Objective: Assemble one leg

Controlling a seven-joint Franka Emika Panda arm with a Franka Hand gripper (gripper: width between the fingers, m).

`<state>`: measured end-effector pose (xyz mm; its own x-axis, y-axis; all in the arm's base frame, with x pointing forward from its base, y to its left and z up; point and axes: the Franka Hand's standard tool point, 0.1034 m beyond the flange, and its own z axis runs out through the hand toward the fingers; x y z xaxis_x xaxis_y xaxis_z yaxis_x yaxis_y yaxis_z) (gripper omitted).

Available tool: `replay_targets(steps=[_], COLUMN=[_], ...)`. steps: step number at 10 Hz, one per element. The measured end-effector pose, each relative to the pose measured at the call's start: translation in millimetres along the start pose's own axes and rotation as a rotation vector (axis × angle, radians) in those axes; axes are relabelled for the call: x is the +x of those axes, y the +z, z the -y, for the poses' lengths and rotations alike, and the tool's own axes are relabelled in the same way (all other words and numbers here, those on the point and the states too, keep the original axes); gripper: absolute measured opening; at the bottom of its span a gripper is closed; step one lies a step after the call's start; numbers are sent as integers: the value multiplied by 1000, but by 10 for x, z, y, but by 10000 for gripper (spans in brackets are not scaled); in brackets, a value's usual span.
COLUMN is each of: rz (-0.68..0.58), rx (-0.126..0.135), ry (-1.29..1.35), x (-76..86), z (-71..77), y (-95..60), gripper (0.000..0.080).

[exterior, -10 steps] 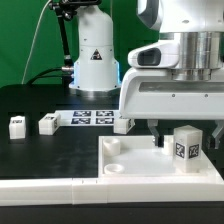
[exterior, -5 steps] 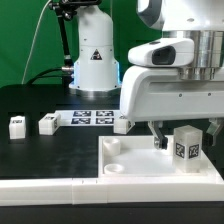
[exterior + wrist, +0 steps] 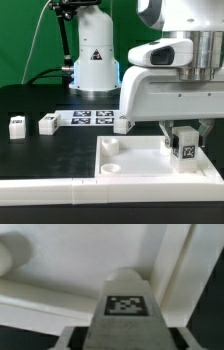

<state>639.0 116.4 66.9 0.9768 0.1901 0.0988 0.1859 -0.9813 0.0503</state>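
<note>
The leg [image 3: 185, 148] is a small white block with a black-and-white tag. It stands upright on the flat white panel [image 3: 135, 160] at the exterior view's right. My gripper [image 3: 185, 140] comes down over it from above, with a finger pressed against each side of the leg. In the wrist view the leg [image 3: 125, 308] fills the space between the jaws of the gripper [image 3: 125, 339], tag facing the camera, with the panel [image 3: 80, 258] beyond it. The leg's foot is hidden from the wrist camera.
Three more small white legs lie on the black table: one [image 3: 17, 125] at the far left, one [image 3: 47, 124] beside it, one [image 3: 122, 125] behind the panel. The marker board [image 3: 90, 117] lies at the back. A long white rail [image 3: 50, 190] runs along the front edge.
The fingers stood wide apart on either side of the leg before; now they have closed in onto its sides. The leg has turned and the panel has shifted slightly left.
</note>
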Motion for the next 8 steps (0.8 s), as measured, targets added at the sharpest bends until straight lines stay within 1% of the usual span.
replay_targets(steps=[2, 3, 4, 5, 6, 8], rz=[1, 1, 2, 7, 10, 12], rx=[5, 12, 13, 10, 3, -9], ry=[169, 340, 425, 535, 608, 722], x=[-6, -9, -12, -22, -30, -45], z=[11, 45, 50, 19, -31, -75], y=[4, 5, 6, 9, 10, 12], gripper=[292, 292, 292, 292, 294, 294])
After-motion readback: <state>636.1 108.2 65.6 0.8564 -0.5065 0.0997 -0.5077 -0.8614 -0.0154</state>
